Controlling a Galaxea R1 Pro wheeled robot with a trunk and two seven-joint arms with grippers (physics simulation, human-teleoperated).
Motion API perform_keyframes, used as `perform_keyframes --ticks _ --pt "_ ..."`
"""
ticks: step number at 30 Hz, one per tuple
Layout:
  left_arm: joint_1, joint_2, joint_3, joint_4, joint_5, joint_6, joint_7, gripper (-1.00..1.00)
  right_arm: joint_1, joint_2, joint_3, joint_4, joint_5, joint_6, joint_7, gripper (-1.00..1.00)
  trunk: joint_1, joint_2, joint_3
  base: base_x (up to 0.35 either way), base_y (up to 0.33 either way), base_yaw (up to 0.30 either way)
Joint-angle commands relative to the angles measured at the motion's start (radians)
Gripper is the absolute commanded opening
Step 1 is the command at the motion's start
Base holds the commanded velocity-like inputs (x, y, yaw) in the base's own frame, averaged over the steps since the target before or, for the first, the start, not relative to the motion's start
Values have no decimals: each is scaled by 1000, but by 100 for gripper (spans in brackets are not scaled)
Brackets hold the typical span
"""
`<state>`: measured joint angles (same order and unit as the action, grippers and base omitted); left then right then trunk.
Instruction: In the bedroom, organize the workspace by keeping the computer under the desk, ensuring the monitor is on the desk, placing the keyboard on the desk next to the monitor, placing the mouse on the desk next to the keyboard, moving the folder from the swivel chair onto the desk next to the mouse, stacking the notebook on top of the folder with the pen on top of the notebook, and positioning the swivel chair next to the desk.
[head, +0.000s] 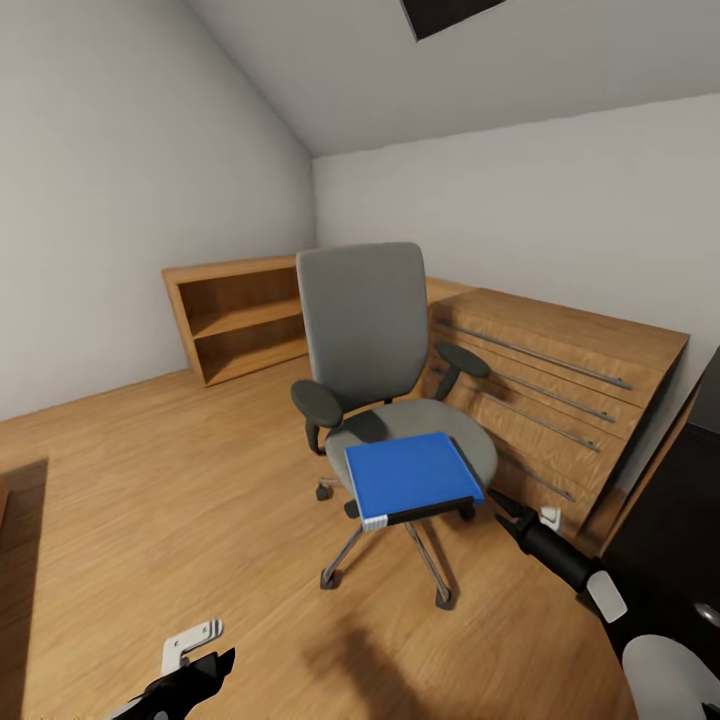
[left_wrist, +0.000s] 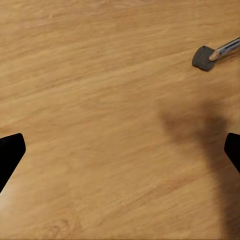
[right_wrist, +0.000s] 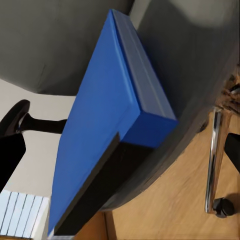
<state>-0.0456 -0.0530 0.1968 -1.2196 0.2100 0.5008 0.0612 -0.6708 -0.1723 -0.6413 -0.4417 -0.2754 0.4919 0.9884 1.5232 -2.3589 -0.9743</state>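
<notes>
Warm oak floorboards (head: 150, 480) run across an attic-style bedroom with pale walls, a low open bookshelf (head: 235, 315) in the far corner and an oak chest (head: 560, 400) with long bar handles along the right wall. Between them stands the swivel chair (head: 365, 320), facing the robot, and the folder (head: 410, 475) lies flat on its seat, bright blue, its black edge and white spine hanging just over the front rim. A glossy black counter (head: 680, 520) edges in at the far right.

Judging by this, the step in hand is the folder's move from the chair to the counter, and it is at the reaching stage. The right pincer (right_wrist: 120, 150) points at the folder's near corner from the chair's front right; its 2 fingers are spread wide at either side of the wrist view and nothing is between them. The left pincer (left_wrist: 120, 150) hangs low over bare floor, also spread and empty, near 1 castor (left_wrist: 202, 57) of the chair's chrome base.

Next the right arm probably needs to close in on the overhanging front edge, 1 finger above and 1 below, then pinch and lift level. Pushing too hard may roll the chair away on its castors.
</notes>
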Motion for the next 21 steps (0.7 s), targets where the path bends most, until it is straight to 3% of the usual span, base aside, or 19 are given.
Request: perform_keyframes --ticks 1,21 --pt "0 -1 1 -1 11 5 6 100 -1 0 -3 1 -4 8 1 100 4 -8 -4 0 0 0" --pt "0 0 1 -1 14 5 6 100 0 2 -1 3 -2 6 -1 100 19 -36 -17 0 0 0"
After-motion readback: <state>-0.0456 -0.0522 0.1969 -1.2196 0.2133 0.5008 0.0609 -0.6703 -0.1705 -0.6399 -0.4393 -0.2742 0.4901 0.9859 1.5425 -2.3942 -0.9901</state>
